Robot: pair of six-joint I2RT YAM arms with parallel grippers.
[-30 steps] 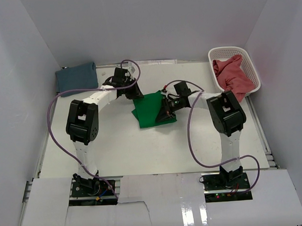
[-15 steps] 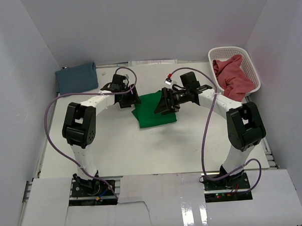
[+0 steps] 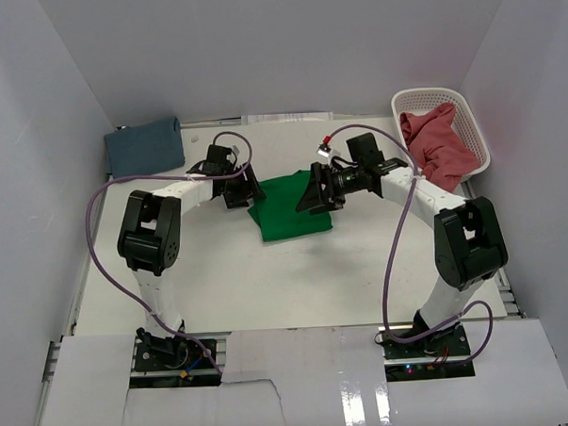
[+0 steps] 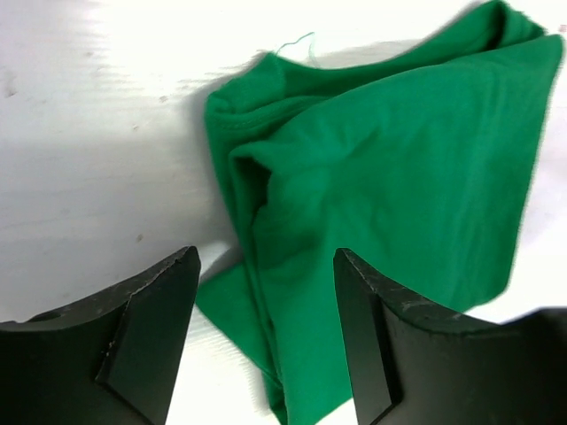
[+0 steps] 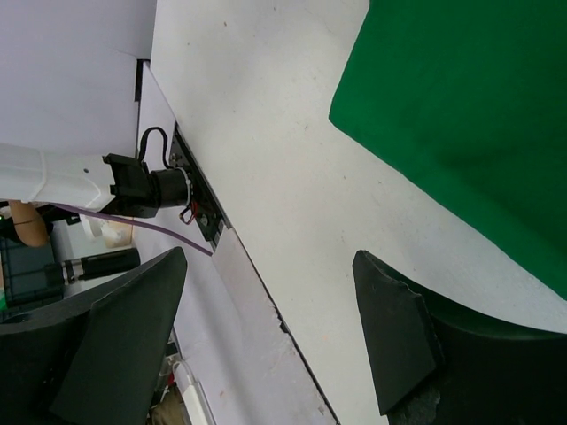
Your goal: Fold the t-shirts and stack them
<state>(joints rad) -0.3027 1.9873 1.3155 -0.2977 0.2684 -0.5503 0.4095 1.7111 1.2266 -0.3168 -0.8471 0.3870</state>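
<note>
Tabletop (image 3: 268, 280): white, walled in on three sides, both arm bases at its near edge.

Left arm (image 3: 153, 233) and right arm (image 3: 460, 243) both reached in toward the middle of the tabletop, each trailing a purple cable (image 3: 97, 240).

Green t-shirt (image 3: 286, 211): lay about midway between the left and right edges, somewhat nearer the far edge. Folded to a rough rectangle, flat on the tabletop. The left wrist view showed its left side bunched, with layered folds and a seam (image 4: 399, 221). The right wrist view showed a smooth flat corner (image 5: 469, 106).

Basket (image 3: 430, 95): white lattice, at the far right corner. Pinkish red t-shirt (image 3: 437, 145) was crumpled inside it, partly draped over the near rim.

Slate blue t-shirt (image 3: 144, 146): folded, in the far left corner, well apart from the green one.

Left gripper (image 3: 238, 194): at the green t-shirt's left edge. Fingers (image 4: 151, 345) were spread wide, with the bunched edge showing between them. Couldn't tell whether they touched the cloth.

Right gripper (image 3: 313, 198): over the green t-shirt's right part in the top view. Fingers (image 5: 390, 328) were spread wide, with bare tabletop between them and the green corner just beside.
</note>
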